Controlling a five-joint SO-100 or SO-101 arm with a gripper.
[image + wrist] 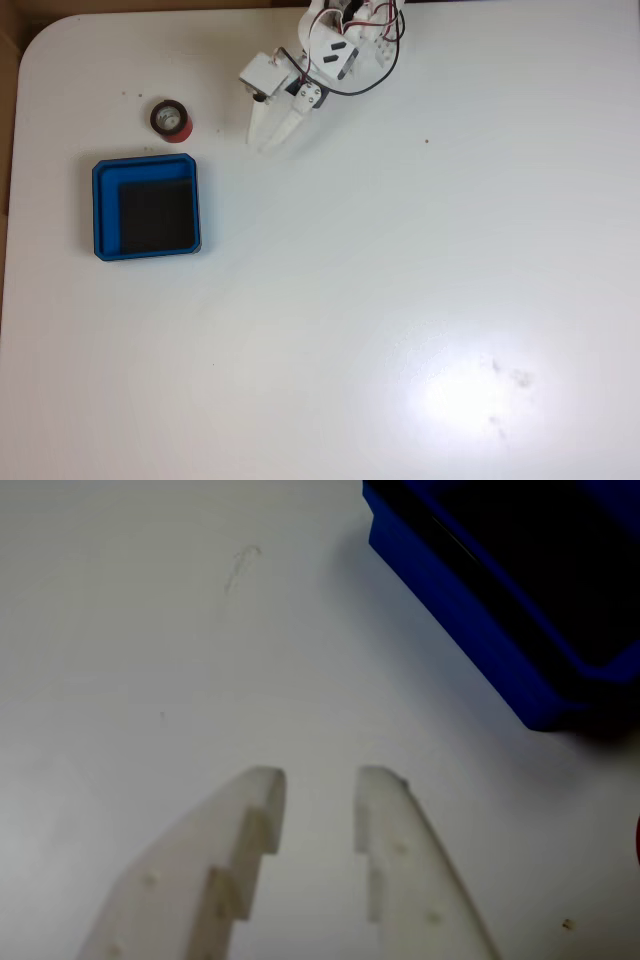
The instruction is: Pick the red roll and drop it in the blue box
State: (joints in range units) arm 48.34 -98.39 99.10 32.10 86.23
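red roll [174, 121], blue box [105, 210], white hand [266, 142]

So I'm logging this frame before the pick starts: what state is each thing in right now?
red roll: on the table, upright with its ring face showing, just above the box in the fixed view, not gripped.
blue box: upright on the table, black floor bare, nothing inside.
gripper: open with a small gap, holding nothing, over bare table.
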